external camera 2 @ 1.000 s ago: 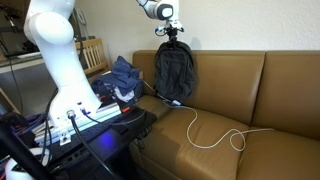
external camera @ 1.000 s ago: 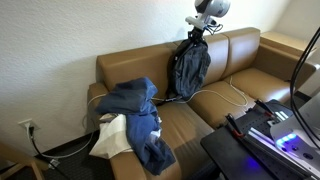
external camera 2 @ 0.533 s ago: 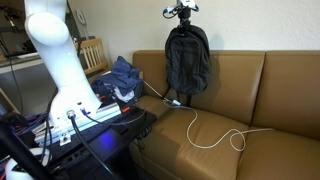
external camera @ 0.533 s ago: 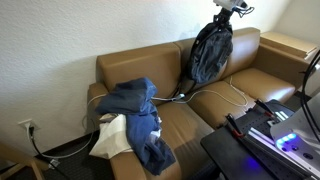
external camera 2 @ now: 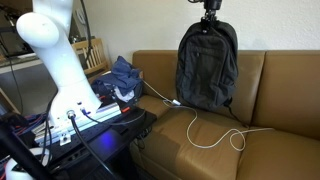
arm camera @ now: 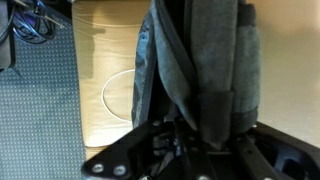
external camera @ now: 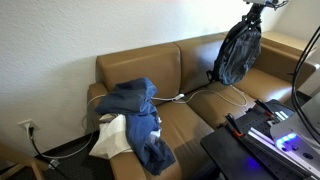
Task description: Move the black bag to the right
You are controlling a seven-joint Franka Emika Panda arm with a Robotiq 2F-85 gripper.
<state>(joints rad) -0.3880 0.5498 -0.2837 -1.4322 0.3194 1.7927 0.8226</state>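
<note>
Above the brown sofa (external camera 2: pixel 290 90), I hold the black bag (external camera 2: pixel 208 65) by its top.
Wrist view shows my gripper (arm camera: pixel 188 130) closed on its fabric; only the exterior views show it hanging before the backrest, with the blue clothes (external camera: pixel 135 105) well apart.

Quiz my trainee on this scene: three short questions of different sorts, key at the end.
1. True or false: the black bag hangs from the tool.
2. Which of these lies on the couch seat near the bag? A) white cable B) red pillow C) open book
3. Fill in: the clothing heap at the couch end away from the bag is mostly ____ in colour.
Key: 1 true; 2 A; 3 blue.
</note>
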